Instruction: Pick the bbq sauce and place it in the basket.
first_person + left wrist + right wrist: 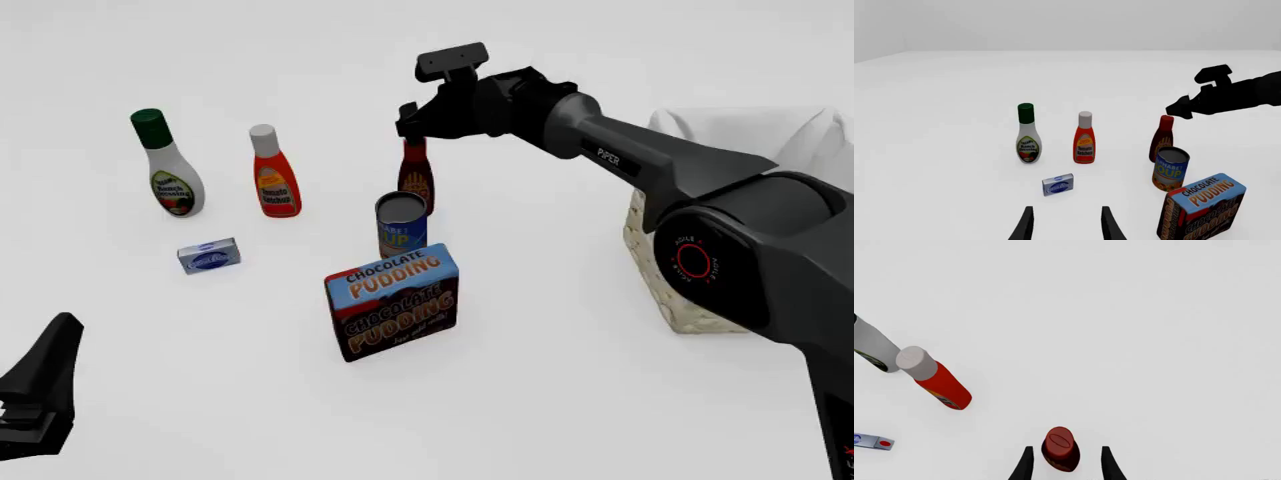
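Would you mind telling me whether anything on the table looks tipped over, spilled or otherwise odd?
Nothing stands out. The bbq sauce, ketchup, ranch dressing, soup can and pudding box all stand upright; nothing is spilled.

Dark red-brown bbq sauce [416, 180] w/ red cap, orange label. Pale straw wicker basket [681, 290], white cloth lining. White ranch bottle [170, 175], green cap. Orange-red ketchup bottle [274, 178], white cap, yellow label. Blue/yellow soup can [400, 228], grey lid. Pudding box [392, 301]: blue top, dark brown sides, orange lettering. Small blue-white packet [210, 256]. Black arms, both grippers black [416, 122], [1065, 226]. Plain white table [561, 380].
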Robot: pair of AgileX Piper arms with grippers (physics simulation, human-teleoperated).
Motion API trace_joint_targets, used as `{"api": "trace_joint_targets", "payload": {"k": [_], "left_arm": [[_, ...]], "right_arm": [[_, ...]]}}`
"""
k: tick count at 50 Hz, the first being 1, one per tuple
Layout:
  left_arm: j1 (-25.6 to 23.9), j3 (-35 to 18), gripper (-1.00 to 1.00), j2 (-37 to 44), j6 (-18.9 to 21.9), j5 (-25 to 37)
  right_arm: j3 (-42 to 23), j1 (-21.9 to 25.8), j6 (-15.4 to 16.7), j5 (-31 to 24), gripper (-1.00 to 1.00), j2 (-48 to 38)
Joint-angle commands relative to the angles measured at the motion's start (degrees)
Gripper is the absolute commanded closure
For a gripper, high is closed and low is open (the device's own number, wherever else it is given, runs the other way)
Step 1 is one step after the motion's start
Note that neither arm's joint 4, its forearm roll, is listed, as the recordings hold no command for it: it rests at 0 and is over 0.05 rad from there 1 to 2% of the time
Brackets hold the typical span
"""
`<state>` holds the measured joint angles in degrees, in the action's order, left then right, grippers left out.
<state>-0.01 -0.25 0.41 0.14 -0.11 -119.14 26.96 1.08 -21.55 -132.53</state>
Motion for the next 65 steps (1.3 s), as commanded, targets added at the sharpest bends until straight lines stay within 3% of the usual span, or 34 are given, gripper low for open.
{"api": "trace_joint_targets", "payload": {"k": [1, 37, 65], "left_arm": [[0.00, 0.00, -1.00, 0.00, 0.00, 0.00], [0.00, 0.00, -1.00, 0.00, 0.00, 0.00], [0.00, 0.00, -1.00, 0.00, 0.00, 0.00]], "right_arm": [[-1.31, -0.19, 0.30, -0.38, -1.00, -2.36], [-14.72, 0.67, 0.84, -7.20, -1.00, -12.04], [-19.28, 0.95, 1.57, -9.89, -1.00, -16.70]]}}
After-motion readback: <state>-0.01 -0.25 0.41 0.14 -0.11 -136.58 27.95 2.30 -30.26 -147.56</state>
